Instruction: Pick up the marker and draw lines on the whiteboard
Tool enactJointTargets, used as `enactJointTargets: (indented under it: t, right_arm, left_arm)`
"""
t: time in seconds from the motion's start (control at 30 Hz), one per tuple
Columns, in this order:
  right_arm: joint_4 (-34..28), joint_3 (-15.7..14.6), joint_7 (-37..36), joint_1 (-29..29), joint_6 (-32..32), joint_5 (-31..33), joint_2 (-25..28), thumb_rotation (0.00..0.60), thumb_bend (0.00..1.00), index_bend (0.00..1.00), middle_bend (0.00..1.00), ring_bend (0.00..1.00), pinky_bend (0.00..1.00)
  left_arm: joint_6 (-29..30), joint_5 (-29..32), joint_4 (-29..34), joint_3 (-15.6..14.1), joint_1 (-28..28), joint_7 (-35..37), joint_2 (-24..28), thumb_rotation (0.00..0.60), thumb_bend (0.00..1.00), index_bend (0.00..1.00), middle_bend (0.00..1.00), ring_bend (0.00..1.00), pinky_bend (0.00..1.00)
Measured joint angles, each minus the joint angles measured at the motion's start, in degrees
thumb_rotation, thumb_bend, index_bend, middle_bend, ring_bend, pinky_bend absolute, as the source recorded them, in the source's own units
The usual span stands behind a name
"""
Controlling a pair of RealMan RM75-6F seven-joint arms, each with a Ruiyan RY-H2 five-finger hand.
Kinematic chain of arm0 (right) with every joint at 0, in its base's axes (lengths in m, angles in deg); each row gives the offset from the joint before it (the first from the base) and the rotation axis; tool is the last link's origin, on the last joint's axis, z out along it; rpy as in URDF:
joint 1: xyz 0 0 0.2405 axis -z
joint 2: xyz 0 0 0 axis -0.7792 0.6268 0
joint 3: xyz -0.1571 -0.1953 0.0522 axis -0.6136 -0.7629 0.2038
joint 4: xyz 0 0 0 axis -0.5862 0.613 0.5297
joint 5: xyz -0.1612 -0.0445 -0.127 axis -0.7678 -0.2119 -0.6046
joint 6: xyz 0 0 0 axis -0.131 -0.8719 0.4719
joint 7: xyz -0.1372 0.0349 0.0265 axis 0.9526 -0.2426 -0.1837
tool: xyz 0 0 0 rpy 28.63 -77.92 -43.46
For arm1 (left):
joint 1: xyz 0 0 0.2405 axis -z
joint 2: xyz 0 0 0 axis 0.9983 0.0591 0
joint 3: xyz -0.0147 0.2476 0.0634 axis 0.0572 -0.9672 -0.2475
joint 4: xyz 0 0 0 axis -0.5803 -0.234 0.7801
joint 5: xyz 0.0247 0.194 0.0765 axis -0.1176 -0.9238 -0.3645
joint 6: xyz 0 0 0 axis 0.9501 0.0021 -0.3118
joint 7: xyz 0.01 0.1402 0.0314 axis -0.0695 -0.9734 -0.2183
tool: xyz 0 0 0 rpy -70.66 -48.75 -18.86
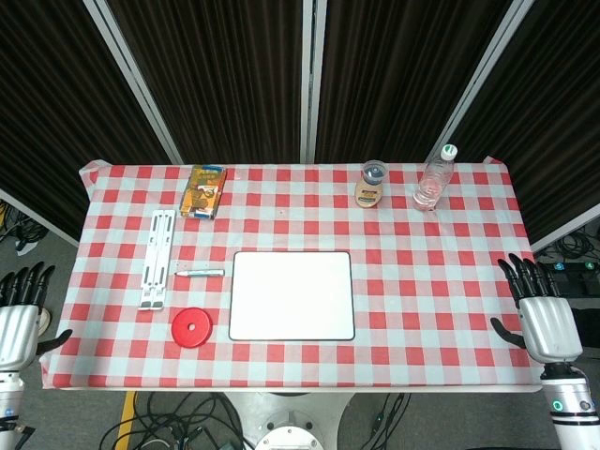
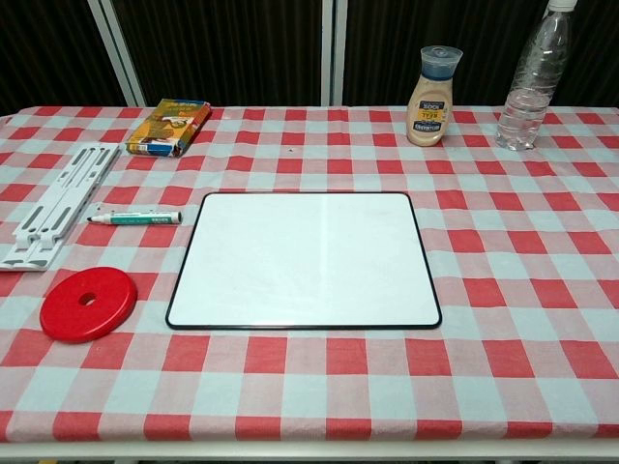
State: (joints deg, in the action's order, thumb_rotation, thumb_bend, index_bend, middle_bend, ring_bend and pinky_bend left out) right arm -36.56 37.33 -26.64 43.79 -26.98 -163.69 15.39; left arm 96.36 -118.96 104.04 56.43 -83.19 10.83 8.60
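Note:
A blank whiteboard (image 1: 292, 294) (image 2: 304, 259) with a black rim lies flat in the middle of the checked table. The marker (image 1: 200, 272) (image 2: 134, 218), white and green with a dark tip pointing left, lies just left of the board. My left hand (image 1: 21, 307) hangs off the table's left edge, fingers apart and empty. Beyond the right edge of the table my right hand (image 1: 542, 311) is likewise spread and holds nothing. Both hands are far from the marker and show only in the head view.
A white folding stand (image 1: 157, 259) (image 2: 50, 216) lies left of the marker, a red disc (image 1: 191, 327) (image 2: 88, 304) in front of it. At the back stand a snack box (image 1: 203, 190) (image 2: 168, 127), a sauce bottle (image 1: 372, 184) (image 2: 432, 82) and a water bottle (image 1: 434, 178) (image 2: 530, 77).

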Motion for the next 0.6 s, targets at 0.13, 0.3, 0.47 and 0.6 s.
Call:
enactJointTargets:
  t: [0.13, 0.3, 0.47, 0.6]
  right_arm:
    - [0.2, -0.3, -0.6, 0.6, -1.3, -0.9, 0.1, 0.600, 0.13, 0.00, 0.04, 0.00, 0.00]
    - [0.4, -0.7, -1.5, 1.3, -2.3, -1.4, 0.3, 0.600, 0.13, 0.00, 0.04, 0.00, 0.00]
    - [1.0, -0.8, -2.2, 1.4, -2.5, -1.7, 0.1, 0.600, 0.13, 0.00, 0.04, 0.00, 0.00]
    - [1.2, -0.6, -2.5, 1.0, -2.1, -1.7, 0.2, 0.600, 0.13, 0.00, 0.04, 0.00, 0.00]
  left_arm:
    - [0.5, -0.5, 0.1, -0.2, -0.4, 0.3, 0.0, 0.600, 0.00, 0.06, 0.03, 0.00, 0.07]
    - [0.8, -0.8, 0.2, -0.3, -0.7, 0.1, -0.1, 0.600, 0.00, 0.06, 0.03, 0.00, 0.07]
    - [0.0, -0.9, 0.5, 0.2, 0.2, -0.2, 0.2, 0.600, 0.00, 0.08, 0.03, 0.00, 0.07]
    - [-1.3, -1.5, 0.5, 1.8, 2.5, -0.4, 0.4, 0.600, 0.00, 0.17, 0.13, 0.09, 0.17]
